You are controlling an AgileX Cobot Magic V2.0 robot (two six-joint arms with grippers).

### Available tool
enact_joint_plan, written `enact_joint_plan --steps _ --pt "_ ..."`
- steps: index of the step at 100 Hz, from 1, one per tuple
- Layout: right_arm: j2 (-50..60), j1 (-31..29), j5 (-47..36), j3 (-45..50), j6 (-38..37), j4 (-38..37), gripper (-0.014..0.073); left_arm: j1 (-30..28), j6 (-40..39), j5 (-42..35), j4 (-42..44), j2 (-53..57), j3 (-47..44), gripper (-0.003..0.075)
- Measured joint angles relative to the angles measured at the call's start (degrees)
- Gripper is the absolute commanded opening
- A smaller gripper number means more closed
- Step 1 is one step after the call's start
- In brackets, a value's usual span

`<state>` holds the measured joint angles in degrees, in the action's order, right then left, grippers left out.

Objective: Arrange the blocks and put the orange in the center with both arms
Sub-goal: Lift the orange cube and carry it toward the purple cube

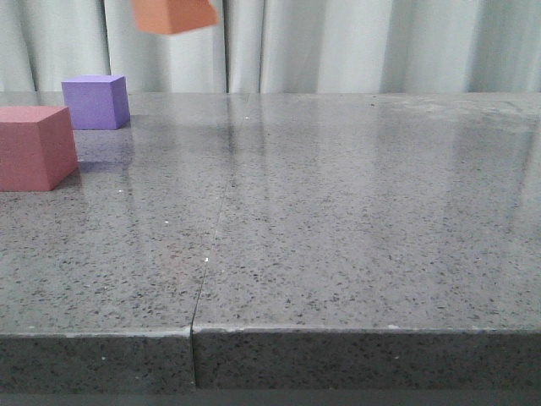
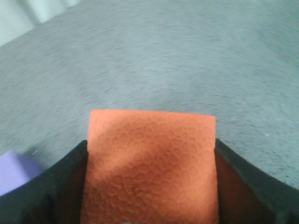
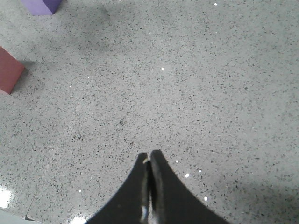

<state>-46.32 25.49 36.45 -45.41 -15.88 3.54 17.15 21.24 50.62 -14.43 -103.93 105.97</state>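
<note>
left gripper [image 2: 149, 196] clamped on orange cube [image 2: 150, 168], lifted above table [image 1: 338, 237], its top cut off in front view. pink-red cube [image 1: 34, 148] and purple cube [image 1: 95, 101] near left edge, wide bare speckled grey stone to their right. right gripper [image 3: 149, 161] fingers pressed together, holding nothing. pale curtain [image 1: 380, 46] behind.
</note>
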Motion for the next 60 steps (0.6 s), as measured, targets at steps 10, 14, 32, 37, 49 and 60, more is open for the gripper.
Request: enact_joint_plan --steps 10,14,32,37,49,60 --pt "0.0 0.0 0.0 0.0 0.0 0.0 -0.0057 -2.6 -7.9 2.3 3.1 0.8 -0.4 0.0267" --pt "0.0 0.0 0.0 0.0 0.0 0.0 -0.0057 -3.4 -10.4 3.2 5.1 0.8 -0.9 0.0251" --pt "0.0 0.0 0.0 0.0 0.0 0.0 -0.0057 -5.2 -21.9 4.7 13.4 0.8 -4.4 0.0204" --pt "0.0 0.0 0.0 0.0 0.0 0.0 -0.0057 -5.4 -25.1 4.6 14.8 0.8 -5.5 0.0204" --pt "0.0 0.0 0.0 0.0 0.0 0.0 -0.0057 -5.6 -31.9 3.7 17.1 0.8 -8.5 0.0204" --pt "0.0 0.0 0.0 0.0 0.0 0.0 -0.0057 -5.6 -35.0 2.0 17.6 0.8 -11.9 0.0197"
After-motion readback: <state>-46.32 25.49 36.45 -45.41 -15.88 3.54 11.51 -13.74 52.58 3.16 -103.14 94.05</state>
